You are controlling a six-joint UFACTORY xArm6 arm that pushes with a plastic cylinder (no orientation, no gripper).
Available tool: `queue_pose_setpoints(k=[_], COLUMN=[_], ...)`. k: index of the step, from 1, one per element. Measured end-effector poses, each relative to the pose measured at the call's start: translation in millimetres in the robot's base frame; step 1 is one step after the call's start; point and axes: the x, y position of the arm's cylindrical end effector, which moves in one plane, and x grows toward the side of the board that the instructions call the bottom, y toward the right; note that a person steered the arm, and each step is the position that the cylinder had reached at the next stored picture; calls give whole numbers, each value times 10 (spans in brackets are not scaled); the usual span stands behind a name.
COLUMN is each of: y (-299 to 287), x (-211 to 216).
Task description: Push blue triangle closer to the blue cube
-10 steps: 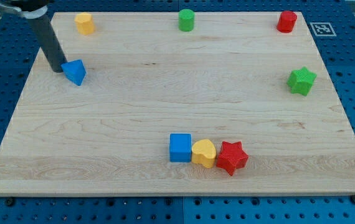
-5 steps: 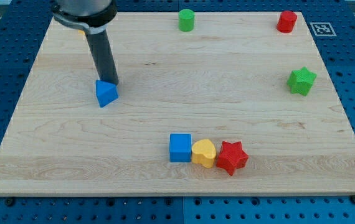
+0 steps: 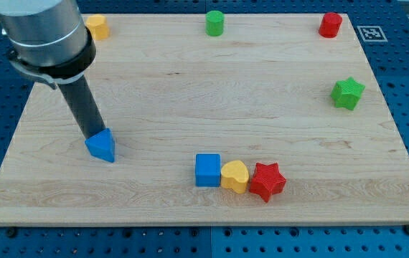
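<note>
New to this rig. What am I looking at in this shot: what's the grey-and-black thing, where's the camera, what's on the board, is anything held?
There is one camera view, looking down at an angle on a wooden board that sits on a blue pegboard table; where the camera is mounted is not on record. The grey cylinder at the view's left is a robot arm ending in a dark rod. It has no gripper, so nothing is held; it only pushes. My tip sits against the upper-left side of the blue triangle. To the view's right, near the bottom, stand the blue cube, a yellow heart and a red star in a row. Along the top: a yellow block, green cylinder, red cylinder. A green star is at right.
</note>
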Motion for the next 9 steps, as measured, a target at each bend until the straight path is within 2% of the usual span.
queue_pose_setpoints(k=[3,5,7,9], y=[0,10,466,1246], x=[445,545,545,545])
